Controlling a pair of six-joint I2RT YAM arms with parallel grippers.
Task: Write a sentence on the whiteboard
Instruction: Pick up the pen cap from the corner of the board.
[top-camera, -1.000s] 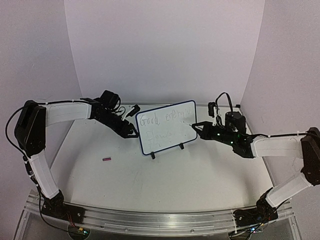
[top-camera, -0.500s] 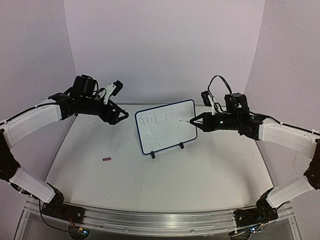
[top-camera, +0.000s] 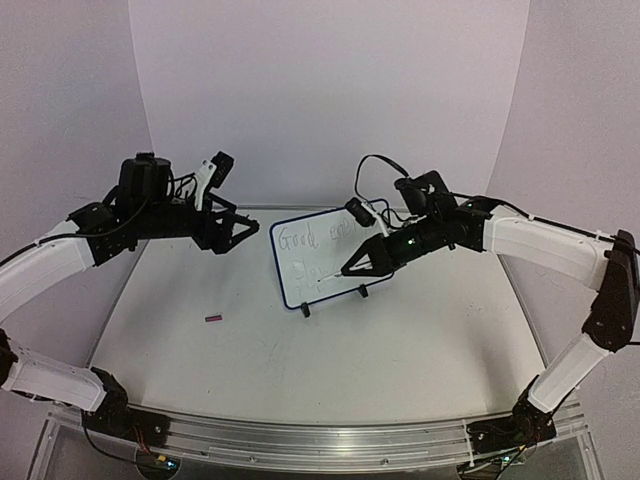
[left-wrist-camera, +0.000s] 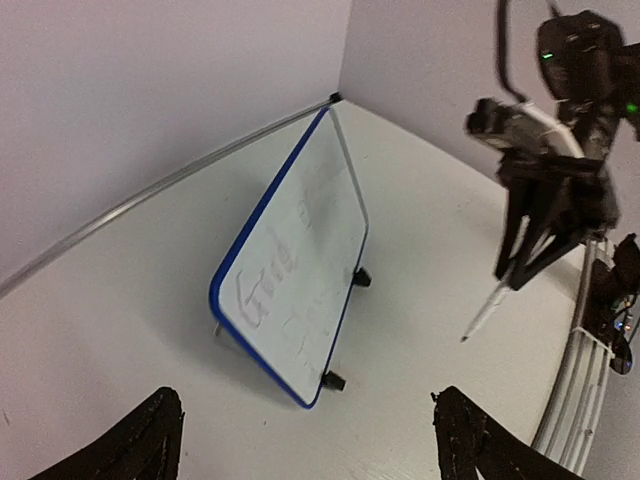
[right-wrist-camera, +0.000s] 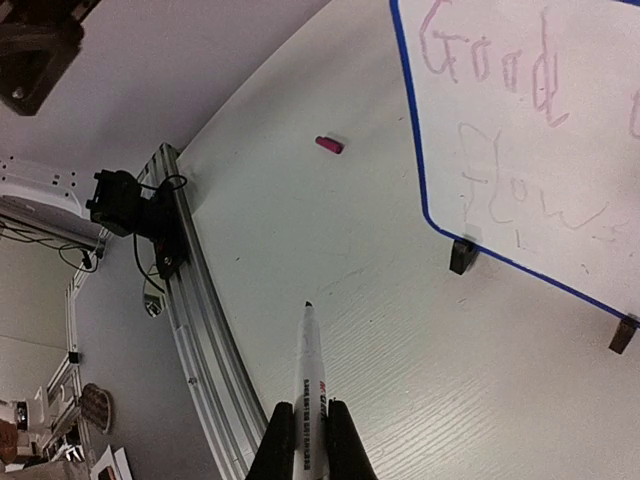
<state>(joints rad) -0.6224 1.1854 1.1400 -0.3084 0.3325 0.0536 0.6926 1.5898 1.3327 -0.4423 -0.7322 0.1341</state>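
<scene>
The whiteboard stands tilted on its two black feet at the middle back of the table. It also shows in the left wrist view and the right wrist view. The sentence is faint, with "Good" on the upper line and roughly "Flow" below. My right gripper is shut on a white marker in front of the board. The marker points down at the table, its tip off the board. My left gripper is open and empty, raised to the left of the board.
A small pink cap lies on the table left of the board and also shows in the right wrist view. An aluminium rail runs along the near edge. Walls close in the back and both sides.
My left gripper has left the board's left edge and risen away to the left. My right arm has lifted and swung left across the board, taking the marker tip off the upper line.
</scene>
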